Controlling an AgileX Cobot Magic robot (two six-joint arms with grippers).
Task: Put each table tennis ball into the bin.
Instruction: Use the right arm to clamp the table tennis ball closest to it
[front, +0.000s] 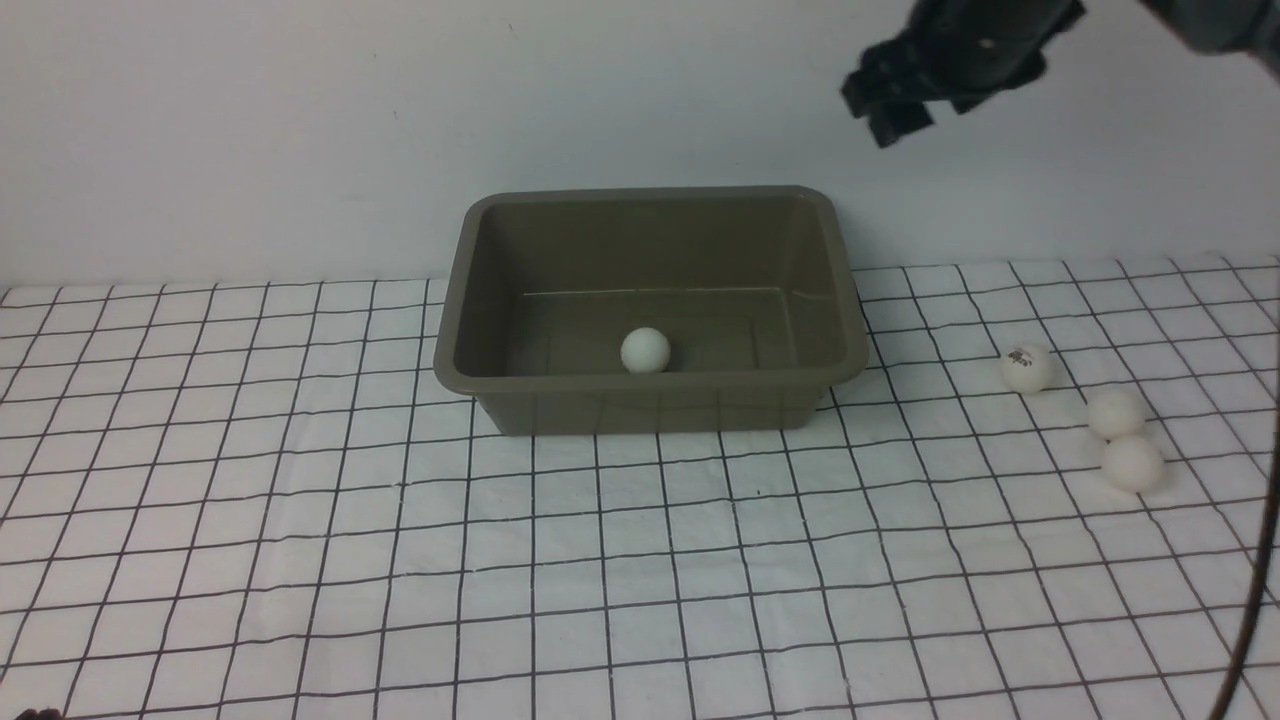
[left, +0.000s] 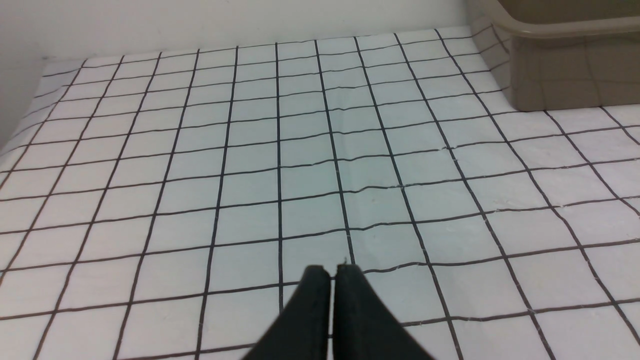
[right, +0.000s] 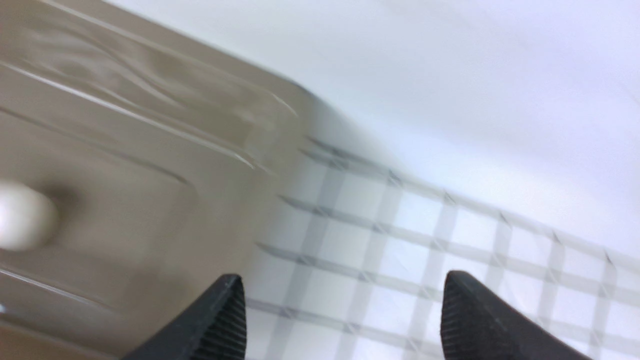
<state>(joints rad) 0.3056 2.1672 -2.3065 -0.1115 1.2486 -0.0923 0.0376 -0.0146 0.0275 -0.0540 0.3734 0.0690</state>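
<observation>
Right end effector (front: 895, 105): I see it high in the air, above and just right of the bin's far right corner. On the right wrist view its two fingers stand wide apart with nothing between them (right: 340, 295). That view is smeared, so I read little else from it.

Left end effector (left: 332, 272): on my left wrist view the fingers are pressed together, gripping nothing, low over the checked tabletop (left: 300, 150). I can't pick it out on the front view.

Bin (front: 650, 410): olive-brown tub, upright, at the back of the tabletop near the wall. Its corner also shows on the left wrist view (left: 565, 75) and as a blurred shape on the right wrist view (right: 125, 150).

Table tennis balls:
- One white ball (front: 645, 351) lies on the bin floor, near the front wall. It is a blurred blob on the right wrist view (right: 20, 222).
- The ball with a dark logo (front: 1027, 368) sits on the tabletop to the right of the bin, clear of it.
- Two more balls (front: 1116, 414) (front: 1132, 464) are further right and nearer me, touching or almost touching.
</observation>
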